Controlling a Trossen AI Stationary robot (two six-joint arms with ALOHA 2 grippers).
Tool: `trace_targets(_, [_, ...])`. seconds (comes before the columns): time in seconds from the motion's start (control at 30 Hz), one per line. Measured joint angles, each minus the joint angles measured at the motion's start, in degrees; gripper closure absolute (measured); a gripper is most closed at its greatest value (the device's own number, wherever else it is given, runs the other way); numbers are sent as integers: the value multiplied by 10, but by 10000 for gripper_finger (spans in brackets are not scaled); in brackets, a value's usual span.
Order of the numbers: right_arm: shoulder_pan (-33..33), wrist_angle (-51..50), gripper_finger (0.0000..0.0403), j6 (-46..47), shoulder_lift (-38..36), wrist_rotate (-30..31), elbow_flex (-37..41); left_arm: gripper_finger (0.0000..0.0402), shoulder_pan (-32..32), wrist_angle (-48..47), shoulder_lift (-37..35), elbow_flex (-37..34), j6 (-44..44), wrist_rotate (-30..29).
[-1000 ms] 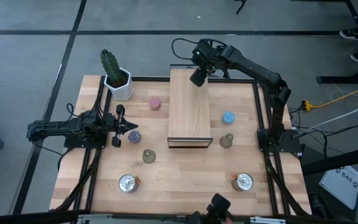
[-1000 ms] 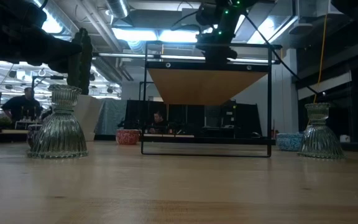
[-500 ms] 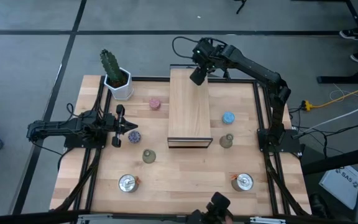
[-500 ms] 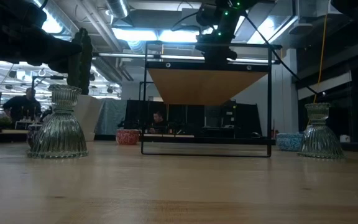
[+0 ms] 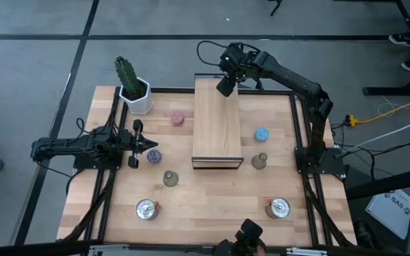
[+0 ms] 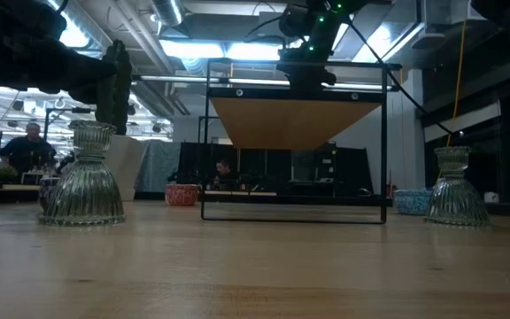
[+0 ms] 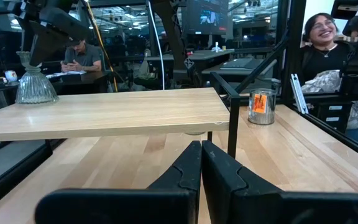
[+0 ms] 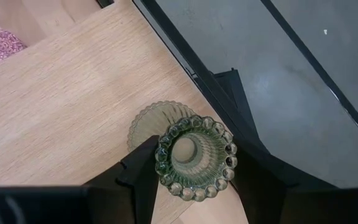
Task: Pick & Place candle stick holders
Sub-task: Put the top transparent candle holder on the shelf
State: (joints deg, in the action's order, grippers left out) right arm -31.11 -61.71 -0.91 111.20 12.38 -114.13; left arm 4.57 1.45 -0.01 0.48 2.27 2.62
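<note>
My right gripper (image 5: pixel 225 87) is over the far end of the raised wooden board (image 5: pixel 216 128), shut on an olive-green bell-shaped holder (image 8: pixel 195 155). That holder also shows in the left wrist view (image 7: pixel 35 84). My left gripper (image 5: pixel 152 144) is shut and empty at the table's left, beside the purple holder (image 5: pixel 152 154). Standing on the table are the pink holder (image 5: pixel 178 118), the blue holder (image 5: pixel 262 134), two more olive-green holders (image 5: pixel 170 178) (image 5: pixel 260 161) and two silver holders (image 5: pixel 146 209) (image 5: pixel 277 208). My right gripper pinches the olive-green holder's beaded top rim (image 8: pixel 166 167) between its two fingers, one on each side. The fingers come from above, pointing down. The holder stands upright with its wide base (image 7: pixel 36 94) on the board's far end.
A cactus in a white pot (image 5: pixel 132 89) stands at the far left corner. The board sits on a black frame (image 6: pixel 295 213) above the table. People sit in the room beyond the table (image 7: pixel 325 53).
</note>
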Motion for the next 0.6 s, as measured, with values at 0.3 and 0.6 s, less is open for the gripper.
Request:
trace_targets(0.3, [0, 18, 201, 0, 0, -4, 0, 395, 0, 0, 0, 0, 0, 0])
trace_targets(0.6, [0, 33, 167, 0, 0, -6, 0, 395, 0, 0, 0, 0, 0, 0])
